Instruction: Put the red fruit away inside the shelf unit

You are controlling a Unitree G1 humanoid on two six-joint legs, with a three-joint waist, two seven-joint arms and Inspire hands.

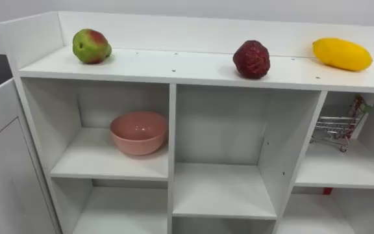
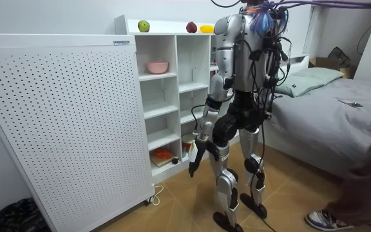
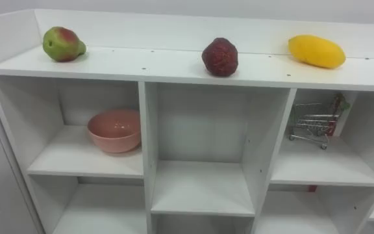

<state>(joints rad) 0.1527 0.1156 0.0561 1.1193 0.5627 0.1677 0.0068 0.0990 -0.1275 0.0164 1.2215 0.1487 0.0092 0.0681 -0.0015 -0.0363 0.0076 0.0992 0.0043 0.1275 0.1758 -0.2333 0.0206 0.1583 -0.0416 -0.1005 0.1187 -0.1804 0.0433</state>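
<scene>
Left eye view: bumpy red fruit (image 1: pixel 251 59) (roundish) on smooth closet (image 1: pixel 172 123).

The closet (image 1: pixel 193 65) is smooth, matt white board; the pear (image 1: pixel 91 46) has smooth, faintly glossy skin; the red fruit (image 1: pixel 251 60) looks rough and bumpy; the mango (image 1: pixel 341 54) smooth; the bowl (image 1: pixel 138 132) smooth, softly shiny; the little cart (image 1: pixel 333 130) bright metal wire.
</scene>
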